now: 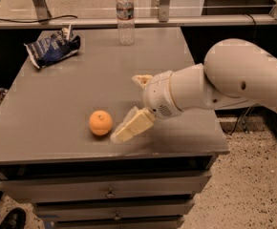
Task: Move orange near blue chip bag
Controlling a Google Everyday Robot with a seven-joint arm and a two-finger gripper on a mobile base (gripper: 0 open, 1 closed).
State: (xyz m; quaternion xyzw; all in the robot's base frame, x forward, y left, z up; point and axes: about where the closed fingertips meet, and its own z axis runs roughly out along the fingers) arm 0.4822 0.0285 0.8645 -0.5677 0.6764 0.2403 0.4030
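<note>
Seeing my gripper just right of the orange, fingers spread apart, empty; blue chip bag lies well behind the orange on the surface

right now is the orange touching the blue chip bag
No, the orange sits at the front by the gripper; the blue chip bag lies far back left.

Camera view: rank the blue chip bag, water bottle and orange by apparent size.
1. blue chip bag
2. water bottle, taller but slimmer, a close call
3. orange, smallest though nearest
The pincer, open, is beside the orange.
</note>
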